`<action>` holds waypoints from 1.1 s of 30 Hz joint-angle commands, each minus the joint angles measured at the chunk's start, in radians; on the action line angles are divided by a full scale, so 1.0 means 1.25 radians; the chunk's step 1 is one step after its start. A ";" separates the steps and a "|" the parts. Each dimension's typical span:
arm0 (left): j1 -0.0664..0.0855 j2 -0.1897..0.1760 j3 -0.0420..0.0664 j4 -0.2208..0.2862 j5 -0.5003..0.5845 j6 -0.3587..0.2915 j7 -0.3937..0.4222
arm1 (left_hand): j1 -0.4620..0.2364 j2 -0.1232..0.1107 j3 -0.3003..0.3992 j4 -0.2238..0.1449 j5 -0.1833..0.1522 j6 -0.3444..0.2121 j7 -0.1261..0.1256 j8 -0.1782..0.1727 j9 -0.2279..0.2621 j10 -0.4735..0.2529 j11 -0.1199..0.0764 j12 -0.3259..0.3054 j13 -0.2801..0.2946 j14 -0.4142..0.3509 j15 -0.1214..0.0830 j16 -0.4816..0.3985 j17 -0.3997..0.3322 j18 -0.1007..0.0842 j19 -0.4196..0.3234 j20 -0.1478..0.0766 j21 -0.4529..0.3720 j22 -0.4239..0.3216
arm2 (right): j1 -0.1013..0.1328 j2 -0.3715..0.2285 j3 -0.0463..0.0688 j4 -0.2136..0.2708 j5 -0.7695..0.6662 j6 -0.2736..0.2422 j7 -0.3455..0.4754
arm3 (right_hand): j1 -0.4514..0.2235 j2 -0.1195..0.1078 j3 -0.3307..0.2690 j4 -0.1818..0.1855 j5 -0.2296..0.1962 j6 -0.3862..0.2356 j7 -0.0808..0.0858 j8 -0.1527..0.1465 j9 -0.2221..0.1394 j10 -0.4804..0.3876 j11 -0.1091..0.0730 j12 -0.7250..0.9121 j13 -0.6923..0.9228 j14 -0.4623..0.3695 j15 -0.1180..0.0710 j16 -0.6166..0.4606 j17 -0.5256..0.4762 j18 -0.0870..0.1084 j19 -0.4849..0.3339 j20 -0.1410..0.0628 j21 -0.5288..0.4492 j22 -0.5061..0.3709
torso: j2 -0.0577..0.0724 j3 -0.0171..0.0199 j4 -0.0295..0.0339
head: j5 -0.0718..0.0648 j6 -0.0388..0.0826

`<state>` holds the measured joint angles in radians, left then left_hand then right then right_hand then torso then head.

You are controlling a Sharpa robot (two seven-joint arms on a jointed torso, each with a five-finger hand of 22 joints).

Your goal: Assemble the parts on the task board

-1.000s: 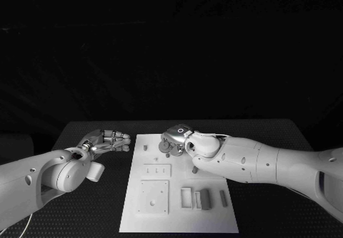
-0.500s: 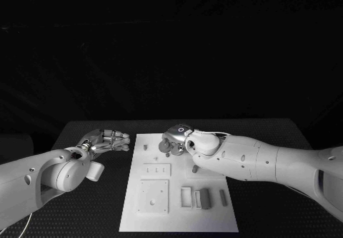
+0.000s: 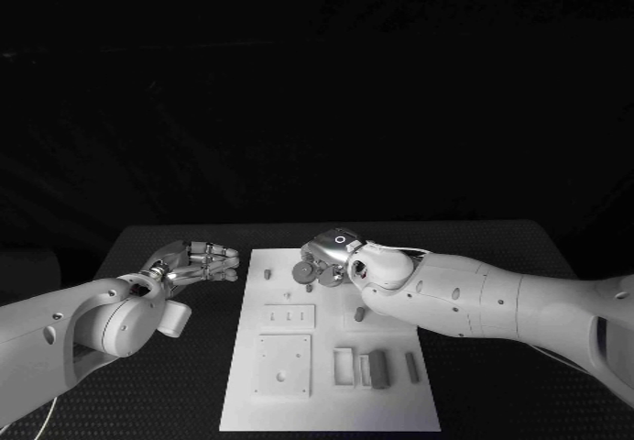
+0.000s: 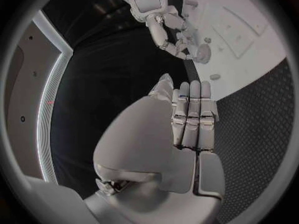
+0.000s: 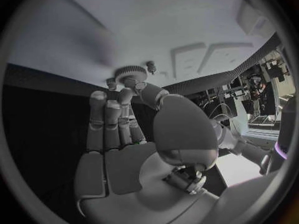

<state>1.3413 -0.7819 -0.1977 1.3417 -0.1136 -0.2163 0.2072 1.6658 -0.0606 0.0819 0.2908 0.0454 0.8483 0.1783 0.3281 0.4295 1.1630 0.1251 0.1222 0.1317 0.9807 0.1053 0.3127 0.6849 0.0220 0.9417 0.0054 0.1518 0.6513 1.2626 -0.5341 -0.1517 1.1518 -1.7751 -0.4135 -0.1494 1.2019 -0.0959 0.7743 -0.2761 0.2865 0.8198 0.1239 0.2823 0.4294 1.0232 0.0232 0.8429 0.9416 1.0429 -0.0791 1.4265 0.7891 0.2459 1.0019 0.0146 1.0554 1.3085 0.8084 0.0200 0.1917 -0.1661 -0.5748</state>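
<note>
1. At the far end of the task board [image 3: 331,385], head view: right hand [image 3: 326,261] sits over the board's far edge with a dark round part at its fingertips. The toothed rim is not readable from here.
2. Right wrist view resolves it: the part is a gear [image 5: 131,74] with a toothed rim, pinched between thumb and fingertip, other fingers [image 5: 102,117] straight and side by side. Gear hangs just above the board surface, next to a small peg [image 5: 150,65] standing on the board.
3. Left wrist view gives the side angle: right hand [image 4: 181,42] with the gear [image 4: 202,53] at the board's end, another small part [image 4: 215,76] lying near the board edge.
4. Left hand [image 3: 198,263]: off the board, over the black table [image 3: 172,385] just beside the board's left edge. Fingers [image 4: 193,117] extended and close together in its own wrist view, nothing in them.
5. Near end of the board, head view only: a square plate [image 3: 284,364] with holes, plus grey blocks [image 3: 379,367] lying flat beside it.
</note>
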 commanded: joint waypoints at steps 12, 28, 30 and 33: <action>0.001 -0.001 0.001 -0.026 -0.008 0.008 0.015 | -0.007 -0.007 -0.006 -0.001 0.003 -0.001 0.003 -0.003 -0.001 0.002 0.001 -0.004 0.000 0.004 0.001 -0.006 0.002 0.007 0.005 0.001 -0.006 0.001 | 0.056 -0.127 0.028 0.080 0.335 -0.047 0.179 | -0.042 -0.110 -0.074 0.109 -0.002 -0.002 0.031 0.014 0.008 -0.047 0.023 -0.037 -0.065 0.000 0.020 -0.027 -0.016 0.013 0.005 -0.007 -0.011 0.006 | -0.001 0.0041 -0.0072 | -0.007 0.015; -0.002 0.019 0.001 -0.064 -0.014 0.042 0.027 | -0.016 -0.012 -0.011 0.000 0.003 0.005 0.001 0.000 0.001 0.005 0.000 -0.005 0.002 0.005 0.001 -0.008 0.006 0.008 0.006 0.001 -0.007 0.002 | 0.048 -0.260 0.031 0.036 0.401 0.085 0.238 | -0.099 -0.099 -0.261 0.098 -0.004 0.019 0.030 0.033 0.019 0.062 0.023 -0.178 -0.245 -0.020 0.021 -0.044 -0.051 0.013 -0.028 0.016 -0.045 0.009 | -0.009 0.0255 -0.0311 | -0.012 0.030; -0.003 0.018 0.001 -0.063 -0.014 0.044 0.027 | -0.017 -0.013 -0.011 0.000 0.003 0.005 0.001 0.000 0.001 0.005 0.000 -0.006 0.002 0.005 0.001 -0.008 0.006 0.008 0.006 0.001 -0.007 0.003 | 0.041 -0.268 0.031 0.035 0.398 0.088 0.242 | -0.102 -0.085 -0.307 0.078 0.001 0.021 0.026 0.029 0.020 0.009 0.016 -0.078 -0.140 -0.023 0.018 -0.015 -0.036 0.013 -0.024 0.008 -0.035 0.015 | -0.009 0.0245 -0.0306 | -0.013 0.029; -0.006 0.017 0.001 -0.064 -0.014 0.046 0.026 | -0.018 -0.014 -0.012 0.000 0.003 0.005 0.001 -0.001 0.001 0.005 0.000 -0.006 0.002 0.005 0.001 -0.009 0.006 0.008 0.006 0.001 -0.008 0.003 | 0.034 -0.276 0.031 0.031 0.398 0.100 0.249 | -0.097 -0.088 -0.315 0.073 0.001 0.024 0.024 0.024 0.021 -0.024 0.016 -0.007 -0.069 -0.030 0.014 0.014 -0.017 0.013 -0.022 0.003 -0.017 0.018 | -0.009 0.0244 -0.0307 | -0.014 0.027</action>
<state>1.3351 -0.7613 -0.1975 1.2615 -0.1265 -0.1874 0.2228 1.6498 -0.0765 0.0711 0.2905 0.0455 0.8483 0.1783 0.3281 0.4297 1.1630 0.1251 0.1184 0.1327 0.9807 0.1053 0.3077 0.6919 0.0221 0.9417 0.0054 0.1479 0.6533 1.3069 -0.8779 -0.1137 1.1904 -1.2825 -0.3400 0.1227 1.0753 -0.2090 0.3822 -0.1848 0.2867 0.8414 0.1528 0.3172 0.4540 1.0482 0.0481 0.8219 0.8441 1.0088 -0.0565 1.4392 0.7653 0.2465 0.9759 0.0262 1.0313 1.3106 0.7981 0.0499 0.1541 -0.1823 -0.5380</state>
